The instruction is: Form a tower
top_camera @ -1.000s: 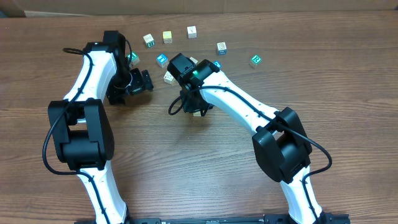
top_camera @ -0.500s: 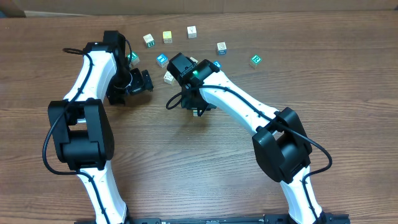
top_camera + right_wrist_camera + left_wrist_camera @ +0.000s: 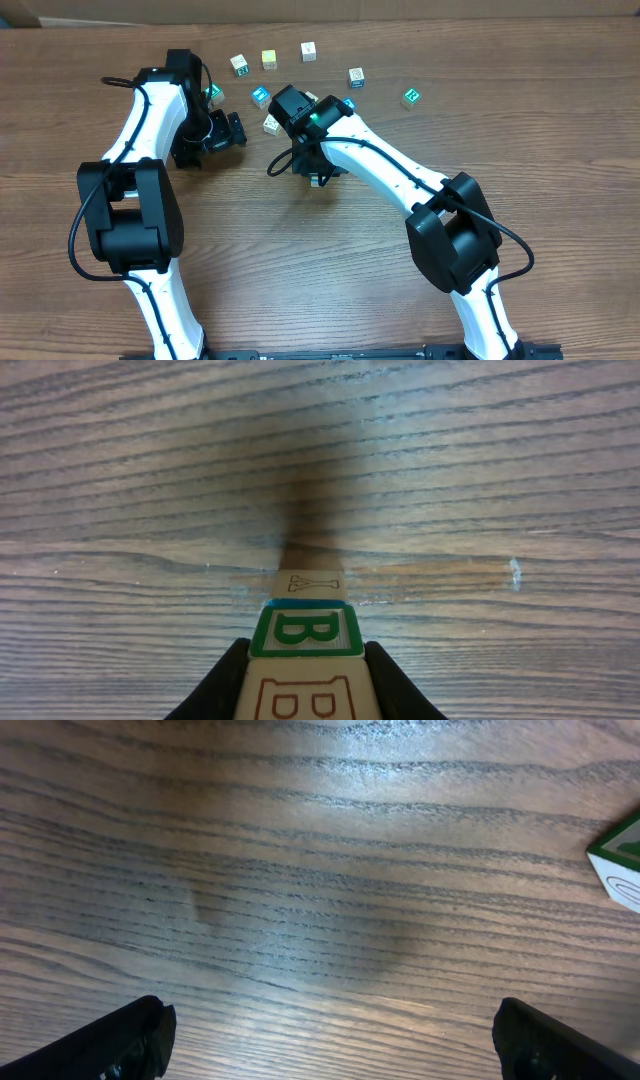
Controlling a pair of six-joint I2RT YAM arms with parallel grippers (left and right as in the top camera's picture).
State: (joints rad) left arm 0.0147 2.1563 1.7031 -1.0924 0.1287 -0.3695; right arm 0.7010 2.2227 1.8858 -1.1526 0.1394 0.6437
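Item: tower point(image 3: 305, 632), three cubes showing, sitting on table point(image 3: 300, 870) mid-scene under your right arm. Your right fingers point(image 3: 220, 685) gripping it on both sides. Your left fingers point(image 3: 130, 1035) hanging wide open at left, loose cube point(image 3: 622, 860) near.

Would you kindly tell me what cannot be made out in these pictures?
Right wrist: the tower runs off the bottom edge.
Overhead: the right arm covers it, hiding its height.
Left wrist: the right edge cuts a cube, letter unseen.
Overhead: loose cubes' letters too small.
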